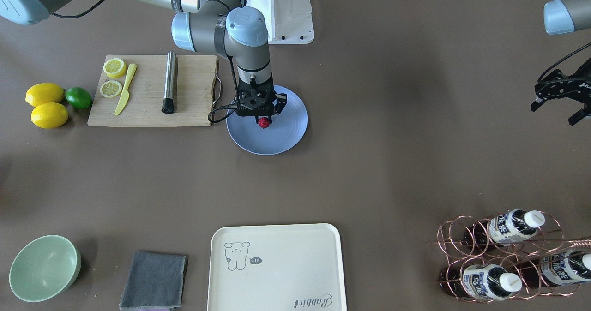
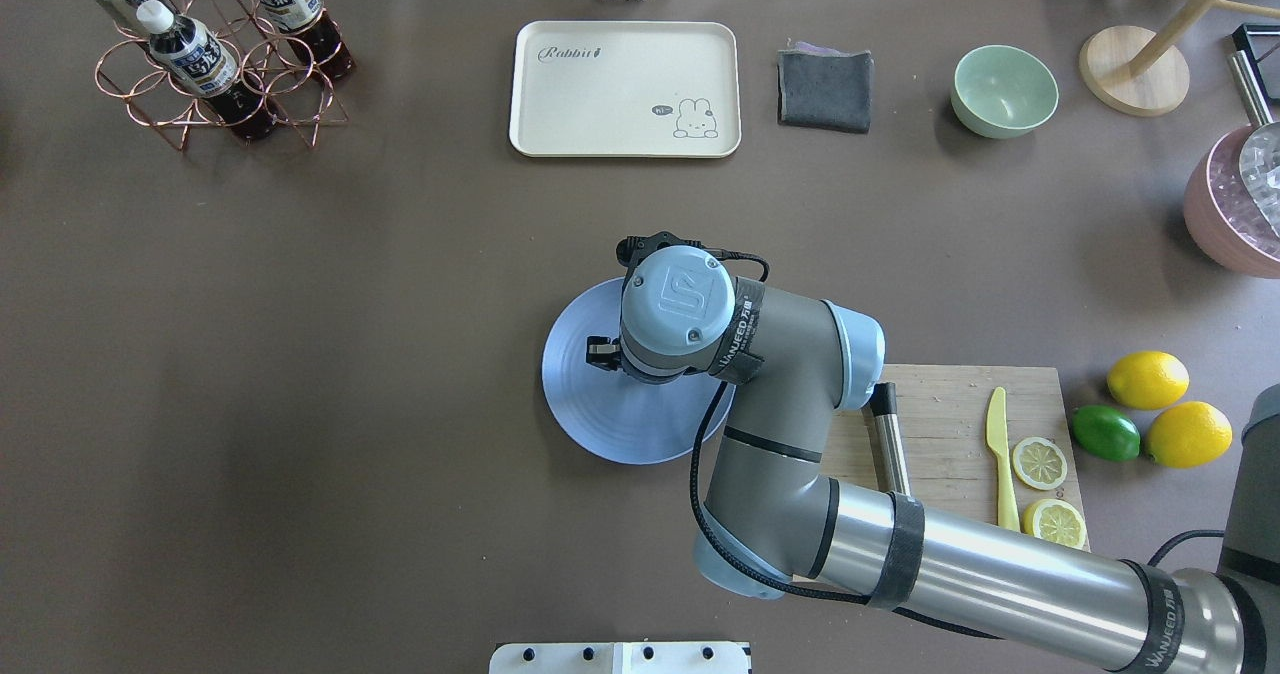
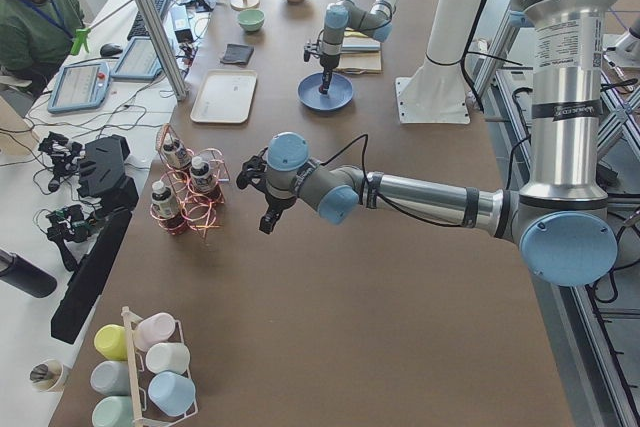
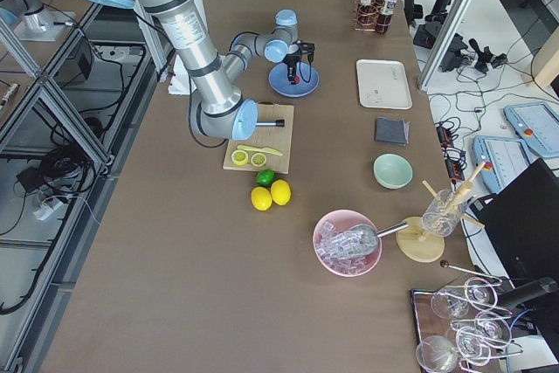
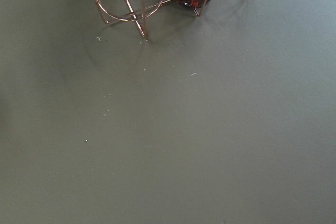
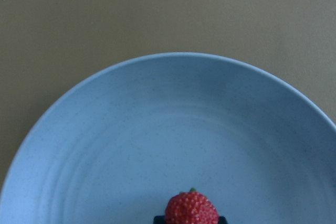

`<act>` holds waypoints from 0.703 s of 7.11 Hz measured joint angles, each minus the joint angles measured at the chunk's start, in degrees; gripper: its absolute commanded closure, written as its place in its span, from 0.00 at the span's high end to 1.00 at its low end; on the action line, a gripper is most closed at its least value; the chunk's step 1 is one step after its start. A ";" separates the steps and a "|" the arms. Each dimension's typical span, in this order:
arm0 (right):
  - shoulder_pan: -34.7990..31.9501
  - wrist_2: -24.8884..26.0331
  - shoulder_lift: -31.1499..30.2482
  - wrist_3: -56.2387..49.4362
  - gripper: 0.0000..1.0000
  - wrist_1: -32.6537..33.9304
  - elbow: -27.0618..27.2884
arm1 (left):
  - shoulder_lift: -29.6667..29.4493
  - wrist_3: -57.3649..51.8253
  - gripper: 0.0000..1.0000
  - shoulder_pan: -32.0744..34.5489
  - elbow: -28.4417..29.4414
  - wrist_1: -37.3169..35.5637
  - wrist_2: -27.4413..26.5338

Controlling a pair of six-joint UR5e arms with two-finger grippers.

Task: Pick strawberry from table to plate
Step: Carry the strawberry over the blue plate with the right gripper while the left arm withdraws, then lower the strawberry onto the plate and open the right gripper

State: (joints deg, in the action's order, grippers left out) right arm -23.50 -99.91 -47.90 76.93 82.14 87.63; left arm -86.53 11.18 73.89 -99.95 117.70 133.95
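Right gripper (image 1: 263,113) clamped on strawberry (image 1: 263,122), directly above plate (image 1: 278,141), inside rim, mid-bench toward robot-side edge. Touching plate or not: cannot tell. Your move, likely: straight down, release, no sideways shift. Left gripper (image 1: 556,109) apart, well off.

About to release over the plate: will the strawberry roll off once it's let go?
Probably only a little: the strawberry looks roundish but bumpy, so it should settle quickly. It is well inside the plate, whose shallow rim likely stops any roll.
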 measured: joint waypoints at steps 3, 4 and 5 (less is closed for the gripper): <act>0.73 0.50 0.30 0.18 1.00 0.07 -0.28 | -0.12 -0.60 0.98 0.33 -0.11 -0.35 0.00; 0.57 0.79 0.34 0.29 1.00 0.27 -0.02 | -0.26 -0.62 0.98 0.29 -0.14 -0.36 0.00; 0.05 0.72 0.37 0.30 1.00 0.56 0.57 | -0.39 -0.63 0.98 0.25 -0.12 -0.38 0.00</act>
State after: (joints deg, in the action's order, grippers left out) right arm -23.45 -99.19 -47.53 77.23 82.71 88.21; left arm -86.92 10.55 74.14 -100.06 117.32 133.95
